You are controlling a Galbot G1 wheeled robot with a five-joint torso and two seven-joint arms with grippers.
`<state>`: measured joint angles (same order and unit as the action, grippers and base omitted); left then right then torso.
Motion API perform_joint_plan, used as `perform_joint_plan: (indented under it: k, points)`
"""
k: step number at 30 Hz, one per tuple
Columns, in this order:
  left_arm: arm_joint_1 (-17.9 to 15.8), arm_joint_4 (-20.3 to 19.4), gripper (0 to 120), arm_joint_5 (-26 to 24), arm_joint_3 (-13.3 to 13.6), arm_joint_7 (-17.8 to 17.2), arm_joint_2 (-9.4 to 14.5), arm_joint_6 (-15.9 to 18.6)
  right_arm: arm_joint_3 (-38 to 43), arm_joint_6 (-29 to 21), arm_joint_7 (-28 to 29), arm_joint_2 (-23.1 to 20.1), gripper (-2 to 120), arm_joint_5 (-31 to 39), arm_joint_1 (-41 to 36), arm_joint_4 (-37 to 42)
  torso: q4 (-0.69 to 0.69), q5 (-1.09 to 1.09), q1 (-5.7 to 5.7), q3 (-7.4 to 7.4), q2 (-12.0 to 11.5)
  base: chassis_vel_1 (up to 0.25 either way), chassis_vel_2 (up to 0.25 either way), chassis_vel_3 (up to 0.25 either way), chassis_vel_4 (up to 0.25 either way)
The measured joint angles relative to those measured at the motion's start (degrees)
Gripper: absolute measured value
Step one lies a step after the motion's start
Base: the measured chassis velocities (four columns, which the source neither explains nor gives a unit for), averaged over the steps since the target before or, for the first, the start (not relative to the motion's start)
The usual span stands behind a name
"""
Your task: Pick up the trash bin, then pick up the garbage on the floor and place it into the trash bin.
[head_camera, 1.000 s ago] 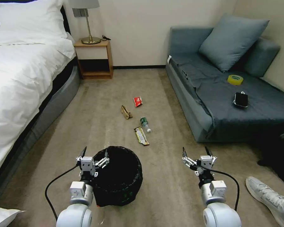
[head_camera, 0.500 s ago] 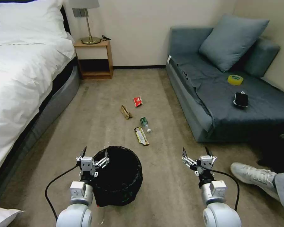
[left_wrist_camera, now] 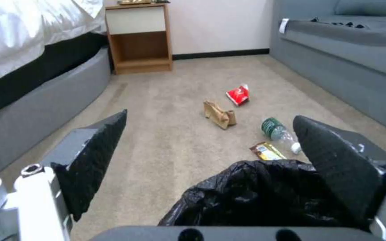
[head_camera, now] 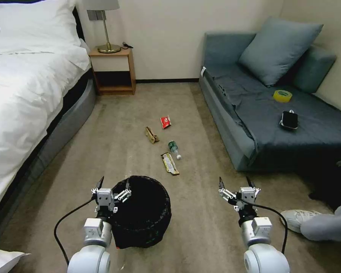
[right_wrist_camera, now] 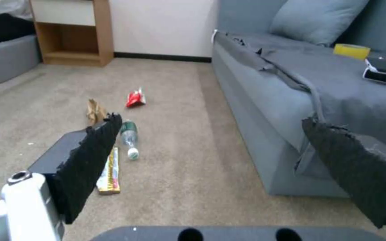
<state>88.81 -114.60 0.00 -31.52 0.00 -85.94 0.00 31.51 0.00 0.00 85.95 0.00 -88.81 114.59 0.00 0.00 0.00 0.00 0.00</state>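
The trash bin [head_camera: 144, 212], lined with a crinkly black bag, stands on the carpet at the near left. My left gripper [head_camera: 114, 181] hovers open over its left rim, with the bag's edge [left_wrist_camera: 255, 194] below one finger. My right gripper [head_camera: 234, 179] is open and holds nothing, above bare carpet to the bin's right. The garbage lies farther ahead in the middle of the floor: a red snack packet [head_camera: 165, 121], a crumpled tan paper wrapper [head_camera: 152, 135], a small clear bottle [head_camera: 174, 148] with a green label, and a long yellow-brown wrapper [head_camera: 169, 163].
A white bed [head_camera: 22, 94] runs along the left, with a wooden nightstand [head_camera: 113, 70] at the back. A grey sofa [head_camera: 254, 125] on the right carries a yellow tape roll [head_camera: 282, 95] and a black power bank. A person's shoe [head_camera: 297, 220] rests at the near right.
The person's shoe and leg at the near right have shifted. Both arms, the bin and the litter are where they were.
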Motion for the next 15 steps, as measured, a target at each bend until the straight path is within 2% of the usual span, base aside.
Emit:
perform_joint_plan:
  k: [15]
  points:
    - [0.0,0.0,100,0.0,0.0,0.0,0.0,0.0,0.0,0.0,0.0,0.0,100,0.0,0.0,0.0,0.00,0.00,0.00,0.00,0.0,0.000,0.000,0.000,0.000]
